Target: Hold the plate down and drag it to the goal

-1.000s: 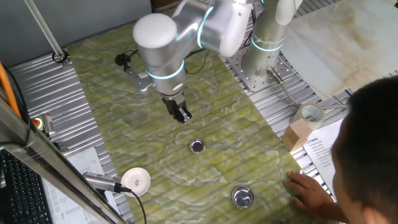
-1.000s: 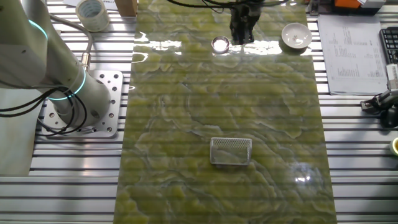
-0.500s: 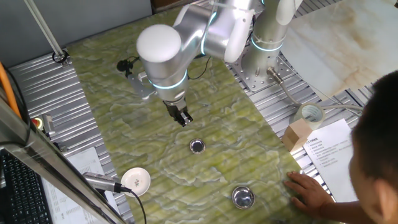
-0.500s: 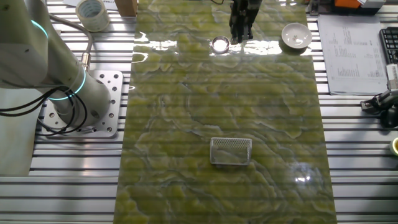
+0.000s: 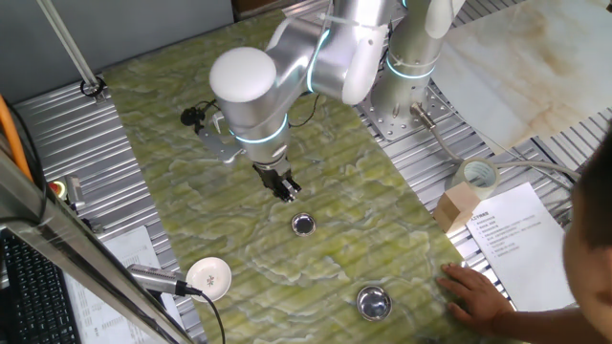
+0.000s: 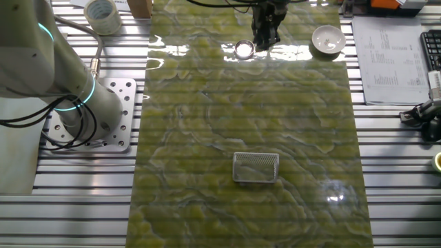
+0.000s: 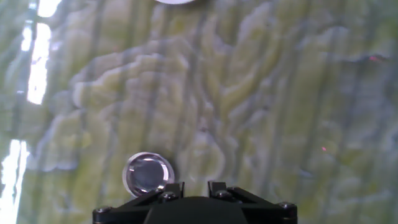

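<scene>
Near mid-tabletop point(image 5: 182, 191), green marbled sheet: claw point(image 5: 286, 190) hangs above the surface, fingers nearly together, narrow gap, holding nothing. Small metal cup point(image 5: 303, 225) lies flat just beside the claw tip, not touched. Hand view: cup point(image 7: 148, 173) sits just off the left finger point(image 7: 171, 193). Other fixed view: claw point(image 6: 264, 40) beside cup point(image 6: 244, 49). Larger metal bowl point(image 5: 373, 303) and white disc point(image 5: 209, 275) well apart. Mesh basket point(image 6: 255, 167) far down the sheet.
</scene>
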Robot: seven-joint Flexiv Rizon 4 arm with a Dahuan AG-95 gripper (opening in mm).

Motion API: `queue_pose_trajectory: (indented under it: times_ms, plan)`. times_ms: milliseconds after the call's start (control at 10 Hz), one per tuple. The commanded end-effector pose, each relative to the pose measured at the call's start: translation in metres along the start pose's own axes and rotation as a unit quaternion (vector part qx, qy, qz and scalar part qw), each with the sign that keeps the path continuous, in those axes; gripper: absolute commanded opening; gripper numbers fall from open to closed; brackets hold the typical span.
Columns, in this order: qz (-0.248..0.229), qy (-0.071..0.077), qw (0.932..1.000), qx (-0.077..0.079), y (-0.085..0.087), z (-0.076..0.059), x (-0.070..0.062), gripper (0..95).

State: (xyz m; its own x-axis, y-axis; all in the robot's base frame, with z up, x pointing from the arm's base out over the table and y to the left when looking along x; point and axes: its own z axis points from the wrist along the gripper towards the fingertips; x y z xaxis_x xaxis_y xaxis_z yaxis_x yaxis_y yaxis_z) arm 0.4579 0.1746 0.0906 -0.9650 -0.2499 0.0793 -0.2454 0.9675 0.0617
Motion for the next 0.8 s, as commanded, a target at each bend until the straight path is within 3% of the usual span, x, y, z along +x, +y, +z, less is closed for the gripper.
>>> queue_pose_trajectory:
  times_ms: [100,200,300,500,800]
  plan:
    - [0.010,0.001,0.9999,0.006,0.0080,0.0038,-0.0020,19.0]
    - [0.008,-0.002,1.0000,0.005,0.0080,0.0038,-0.0020,19.0]
    - [-0.002,-0.002,1.0000,0.000,0.0080,0.0038,-0.0020,0.0]
    - [-0.017,-0.008,0.9997,-0.014,0.0080,0.0038,-0.0020,0.0]
    - [-0.020,-0.008,0.9997,-0.014,0.0100,0.0050,-0.0027,0.0]
